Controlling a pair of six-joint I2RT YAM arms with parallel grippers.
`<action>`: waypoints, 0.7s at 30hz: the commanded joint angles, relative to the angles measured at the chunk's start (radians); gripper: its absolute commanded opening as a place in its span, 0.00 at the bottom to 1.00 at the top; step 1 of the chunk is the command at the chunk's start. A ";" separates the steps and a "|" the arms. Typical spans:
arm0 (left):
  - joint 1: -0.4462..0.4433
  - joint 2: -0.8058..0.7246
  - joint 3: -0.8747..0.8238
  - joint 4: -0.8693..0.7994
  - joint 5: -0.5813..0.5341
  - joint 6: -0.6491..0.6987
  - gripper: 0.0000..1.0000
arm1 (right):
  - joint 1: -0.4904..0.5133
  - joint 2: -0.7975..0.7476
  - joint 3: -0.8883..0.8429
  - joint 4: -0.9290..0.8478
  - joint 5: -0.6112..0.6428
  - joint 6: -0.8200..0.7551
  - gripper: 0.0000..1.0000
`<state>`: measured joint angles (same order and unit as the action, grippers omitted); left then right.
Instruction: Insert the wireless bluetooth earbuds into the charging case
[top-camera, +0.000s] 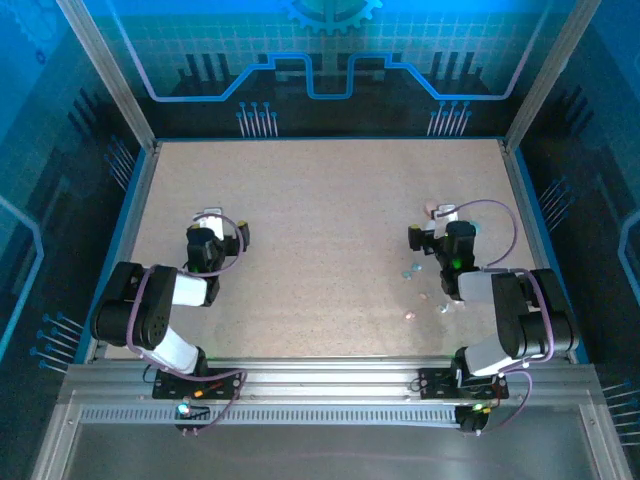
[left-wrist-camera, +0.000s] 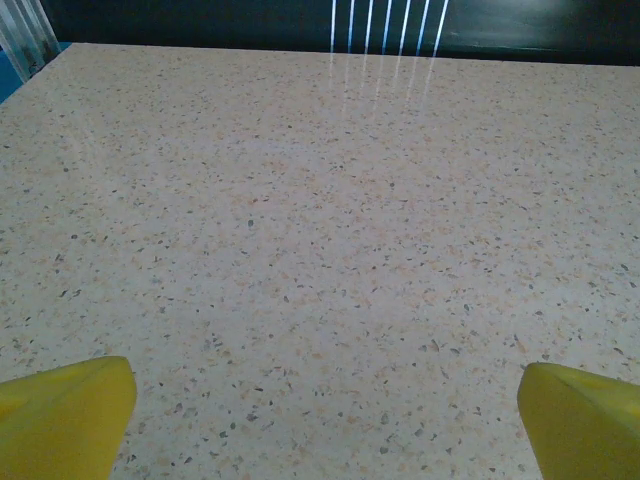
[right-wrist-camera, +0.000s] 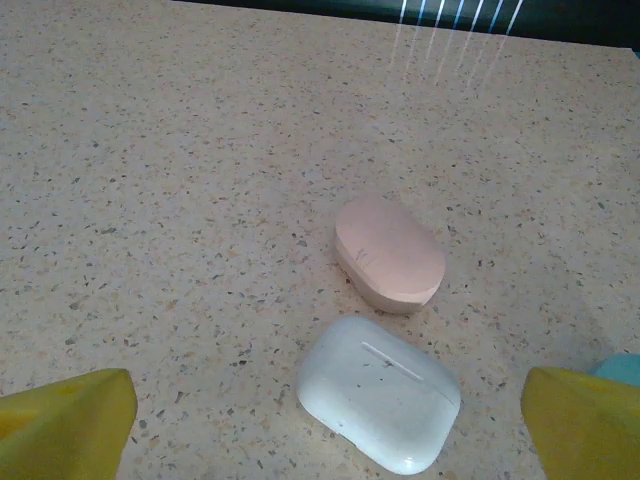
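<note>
my right gripper (right-wrist-camera: 325, 405): spread wide, empty, over smooth pink oval plastic case (right-wrist-camera: 390, 252) and white rounded plastic case (right-wrist-camera: 380, 392)
left gripper (left-wrist-camera: 322, 425): wide open, empty
tiny pastel plastic earbuds (top-camera: 411, 270): loose, near side of the cases
tip: I'd pop a lid first

Teal case (right-wrist-camera: 622, 366) is cut by the frame's right edge and mostly behind a yellow finger (right-wrist-camera: 585, 425). In the top view the earbuds (top-camera: 410, 270) are just specks, colour readable but shape not.
</note>
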<state>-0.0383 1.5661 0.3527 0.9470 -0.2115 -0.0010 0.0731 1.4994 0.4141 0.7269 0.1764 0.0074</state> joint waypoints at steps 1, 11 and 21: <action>0.005 -0.012 0.021 -0.003 0.015 0.001 0.99 | 0.009 0.001 0.008 0.045 0.020 0.011 1.00; 0.005 -0.011 0.020 0.000 0.015 0.001 0.99 | 0.007 0.001 0.007 0.045 0.015 0.013 1.00; 0.005 -0.012 0.019 0.000 0.041 0.011 0.99 | 0.009 0.004 0.005 0.055 -0.008 0.001 1.00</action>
<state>-0.0383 1.5661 0.3527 0.9470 -0.2035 -0.0006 0.0731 1.4994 0.4141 0.7273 0.1753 0.0071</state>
